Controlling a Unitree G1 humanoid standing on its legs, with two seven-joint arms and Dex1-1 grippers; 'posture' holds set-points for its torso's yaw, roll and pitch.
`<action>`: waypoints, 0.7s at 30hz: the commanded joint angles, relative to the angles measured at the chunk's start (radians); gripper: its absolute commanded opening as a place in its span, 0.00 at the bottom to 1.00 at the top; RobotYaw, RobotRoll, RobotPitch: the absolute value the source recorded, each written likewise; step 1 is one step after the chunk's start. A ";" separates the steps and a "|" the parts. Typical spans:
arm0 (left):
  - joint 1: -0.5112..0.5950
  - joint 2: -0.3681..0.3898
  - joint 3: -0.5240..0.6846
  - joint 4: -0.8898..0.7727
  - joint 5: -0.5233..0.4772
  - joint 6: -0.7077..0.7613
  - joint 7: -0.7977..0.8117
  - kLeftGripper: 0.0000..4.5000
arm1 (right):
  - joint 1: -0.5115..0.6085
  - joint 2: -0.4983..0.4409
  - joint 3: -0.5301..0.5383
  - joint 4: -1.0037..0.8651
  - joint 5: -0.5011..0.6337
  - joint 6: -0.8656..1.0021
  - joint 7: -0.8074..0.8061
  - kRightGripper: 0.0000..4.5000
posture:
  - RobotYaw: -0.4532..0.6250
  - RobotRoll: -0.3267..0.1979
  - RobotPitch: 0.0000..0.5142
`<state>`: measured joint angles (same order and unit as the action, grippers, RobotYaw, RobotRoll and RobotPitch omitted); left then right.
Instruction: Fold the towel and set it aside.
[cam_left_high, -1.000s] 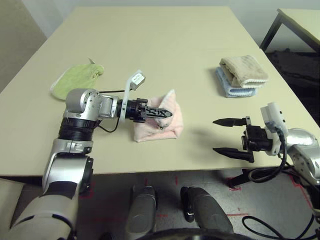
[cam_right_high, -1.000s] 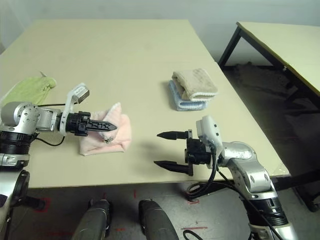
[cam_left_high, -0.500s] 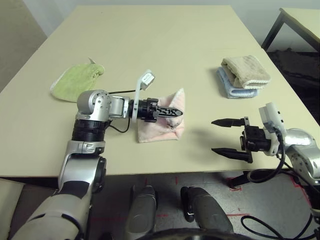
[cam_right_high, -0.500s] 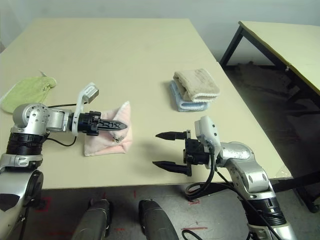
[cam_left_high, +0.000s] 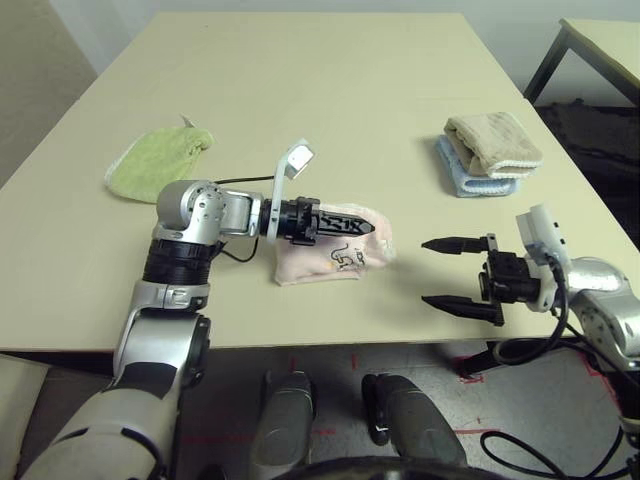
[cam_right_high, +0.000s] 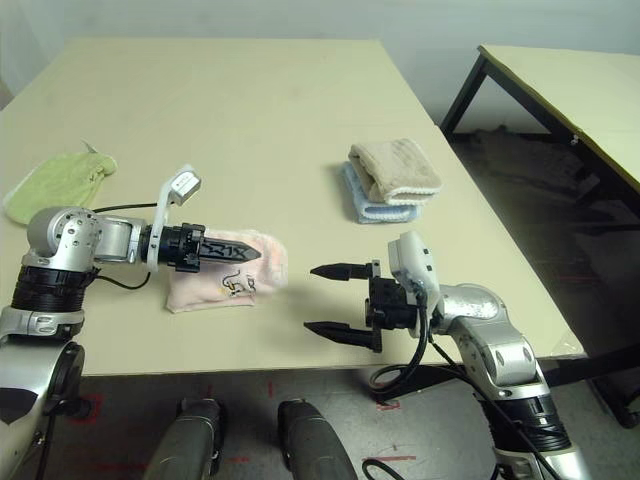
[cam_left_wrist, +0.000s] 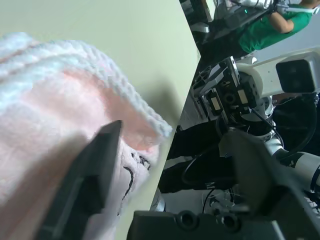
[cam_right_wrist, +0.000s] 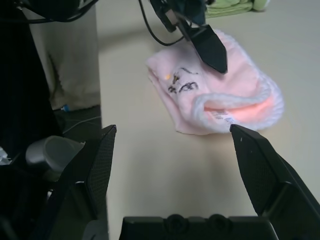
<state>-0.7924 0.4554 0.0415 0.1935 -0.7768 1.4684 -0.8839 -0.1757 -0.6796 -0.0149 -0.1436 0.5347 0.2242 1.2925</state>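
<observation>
The pale pink towel (cam_left_high: 335, 257) lies folded near the table's front edge, its dark embroidered lettering facing up and its white scalloped edge toward the right. My left gripper (cam_left_high: 366, 228) reaches over it from the left, just above the cloth. In the left wrist view its fingers (cam_left_wrist: 92, 170) stand apart with the towel (cam_left_wrist: 45, 115) beneath them, gripping nothing. My right gripper (cam_left_high: 429, 271) hovers open a short way to the right of the towel, pointing at it, with nothing between its fingers. From the right wrist, the towel (cam_right_wrist: 220, 95) sits ahead on the table.
A light green cloth (cam_left_high: 158, 160) lies at the left of the table. A beige folded towel (cam_left_high: 493, 142) rests on a light blue one (cam_left_high: 468, 181) at the right. A second table (cam_left_high: 600, 40) stands beyond the right edge.
My left gripper has opened. The pink flap it held upright has dropped over to the right, so the towel lies flatter and longer. The right arm has not moved.
</observation>
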 joint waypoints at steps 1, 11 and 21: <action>-0.013 0.056 0.041 -0.027 -0.027 -0.053 -0.051 0.99 | -0.035 -0.006 0.006 -0.023 -0.024 0.052 -0.071 1.00 | 0.38 0.62 0.31; 0.184 0.257 0.051 -0.172 0.080 -0.607 -0.336 1.00 | -0.259 0.062 0.082 -0.057 0.003 0.256 -0.187 0.97 | 0.40 0.62 0.31; 0.446 0.261 -0.048 -0.215 0.292 -1.182 -0.500 1.00 | -0.364 0.214 0.293 0.041 -0.133 0.220 -0.198 0.23 | 0.45 0.62 0.31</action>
<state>-0.3607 0.7245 0.0084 -0.0239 -0.5117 0.3624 -1.3675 -0.5366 -0.4697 0.2475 -0.1283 0.4273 0.4459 1.0920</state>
